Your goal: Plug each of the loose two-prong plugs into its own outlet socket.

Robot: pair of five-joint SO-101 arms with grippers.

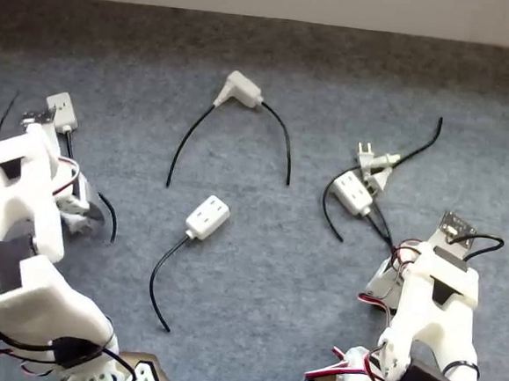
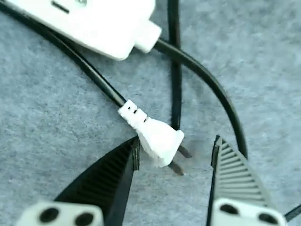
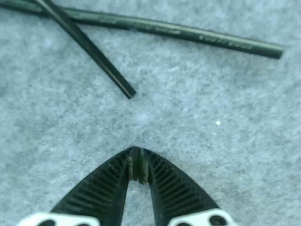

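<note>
Left side is where the action is. The left jaws are spread wide and sit low over the grey carpeted bench (image 1: pixel 273 289), with the small white two-prong plug (image 2: pixel 157 139) lying flat between them. One jaw tip is right against the plug's body. The other is apart from it, out past the metal prongs. Nothing is pinched yet, so I'd call this the grab-the-plug step. The plug's black cord (image 2: pixel 89 77) runs off toward a white rectangular socket block (image 2: pixel 94 19) close by, and another black cord crosses under it.

The right jaws are pressed together on nothing, hanging over bare carpet beside a couple of thin black cable ends (image 3: pixel 94 52).

From the high view there's a second white socket block (image 1: pixel 208 215) mid-bench with no plug in it. There's also a white socket with a loose plug (image 1: pixel 376 156) just beside it on the right. The white angled piece near the far edge (image 1: pixel 240 90) looks like a pair that's already joined, but I can't say for sure.

My guess for the next move is to close on the plug's body and not the prongs. It's lying skewed to the jaws, so it could twist as they close. After that, lift it, turn the prongs toward the nearby block and line them up with the slots. That block is loose, so it may slide when pushed. The other arm may need to hold it.
</note>
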